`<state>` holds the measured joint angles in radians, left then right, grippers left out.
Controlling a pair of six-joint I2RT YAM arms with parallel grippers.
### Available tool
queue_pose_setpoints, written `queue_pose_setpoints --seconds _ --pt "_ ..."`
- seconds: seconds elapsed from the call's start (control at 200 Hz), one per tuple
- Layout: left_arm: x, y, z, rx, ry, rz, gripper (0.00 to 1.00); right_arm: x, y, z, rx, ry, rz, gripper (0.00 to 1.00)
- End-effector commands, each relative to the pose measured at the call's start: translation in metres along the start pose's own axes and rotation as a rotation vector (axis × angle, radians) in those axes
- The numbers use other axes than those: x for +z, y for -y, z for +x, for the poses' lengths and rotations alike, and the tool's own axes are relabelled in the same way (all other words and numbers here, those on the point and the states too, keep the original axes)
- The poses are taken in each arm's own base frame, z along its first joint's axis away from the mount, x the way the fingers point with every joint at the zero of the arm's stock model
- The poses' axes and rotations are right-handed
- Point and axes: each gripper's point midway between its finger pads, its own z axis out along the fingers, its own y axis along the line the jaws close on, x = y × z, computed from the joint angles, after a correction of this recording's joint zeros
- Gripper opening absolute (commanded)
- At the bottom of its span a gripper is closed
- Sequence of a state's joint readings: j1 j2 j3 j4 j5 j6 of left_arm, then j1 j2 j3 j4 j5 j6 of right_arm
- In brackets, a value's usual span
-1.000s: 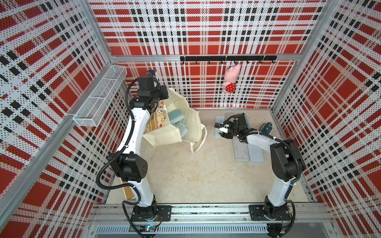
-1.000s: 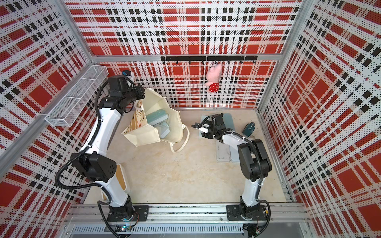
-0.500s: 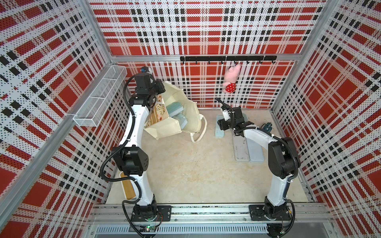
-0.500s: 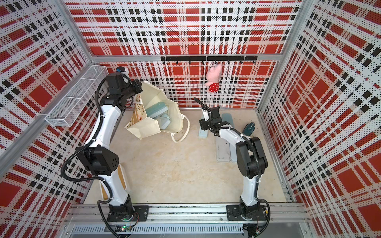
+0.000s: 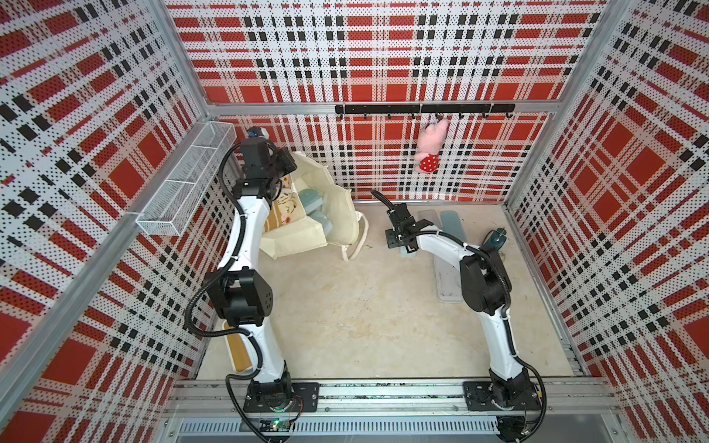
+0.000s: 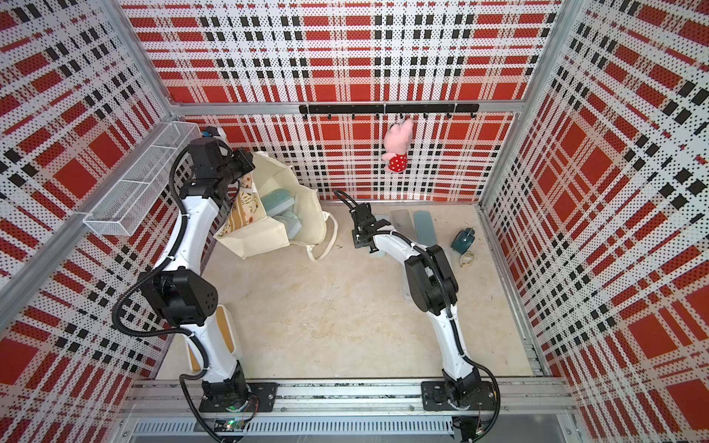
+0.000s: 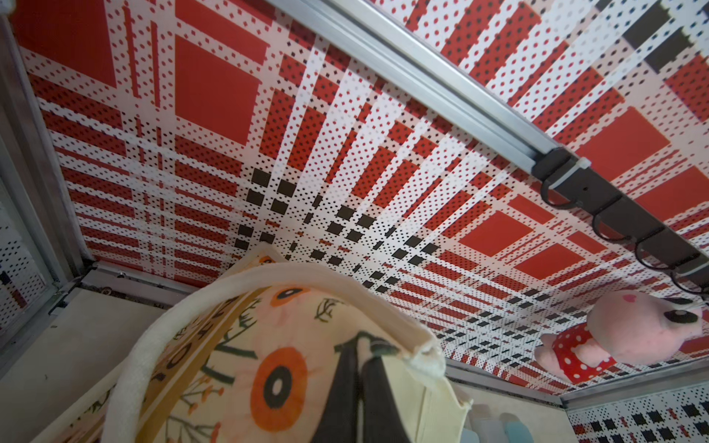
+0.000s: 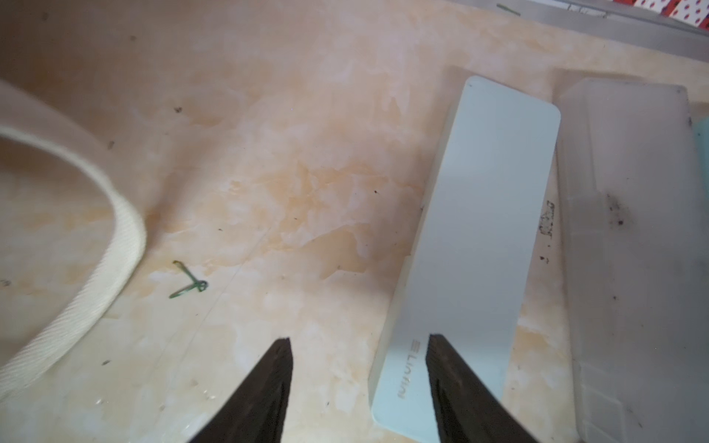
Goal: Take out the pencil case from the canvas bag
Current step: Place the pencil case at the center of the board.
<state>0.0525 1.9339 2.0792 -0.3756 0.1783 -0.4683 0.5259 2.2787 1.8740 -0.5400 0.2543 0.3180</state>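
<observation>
The canvas bag (image 5: 339, 220) (image 6: 264, 236) hangs tilted at the back left, mouth up. My left gripper (image 7: 362, 347) is shut on its flower-printed rim (image 7: 276, 345). Blue-green pencil cases (image 5: 311, 199) (image 6: 277, 201) show inside the bag. My right gripper (image 8: 359, 339) (image 5: 406, 248) points down at the floor and is open, with bare floor between its fingers. A pale pencil case (image 8: 472, 237) (image 6: 380, 254) lies flat on the floor right beside it; one fingertip overlaps the case's near end in the right wrist view.
The bag's loose handle loop (image 5: 356, 245) (image 8: 96, 276) rests on the floor. A translucent case (image 8: 633, 249) (image 5: 447, 280), two flat lids (image 5: 441, 222) and a teal object (image 5: 497, 239) lie at the right. A plush toy (image 5: 431, 145) hangs from the hook rail. A wire basket (image 5: 184, 184) lines the left wall.
My left arm has moved the bag to the left and further back. My right gripper has swung from facing the bag to pointing down at the floor by the pale case.
</observation>
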Motion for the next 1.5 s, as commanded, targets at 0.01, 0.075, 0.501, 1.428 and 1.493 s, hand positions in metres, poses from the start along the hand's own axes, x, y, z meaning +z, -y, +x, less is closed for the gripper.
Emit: queue_pose_setpoints --seconds 0.01,0.075,0.501,1.428,1.493 --pt "-0.041 0.051 -0.066 0.035 0.211 0.161 0.0 0.013 0.02 0.011 0.027 -0.06 0.111 0.58" --pt "-0.041 0.051 -0.066 0.034 0.21 0.164 0.0 0.018 0.022 0.011 0.02 -0.065 0.136 0.58" --pt "-0.039 0.051 -0.059 0.031 0.193 0.172 0.0 0.038 0.031 0.019 -0.011 -0.12 0.217 0.56" --pt "-0.032 0.049 -0.044 0.016 0.156 0.196 0.0 0.037 0.093 0.032 -0.07 -0.159 0.317 0.53" --pt "-0.031 0.049 -0.042 0.016 0.15 0.196 0.0 0.037 0.098 0.032 -0.047 -0.163 0.328 0.52"
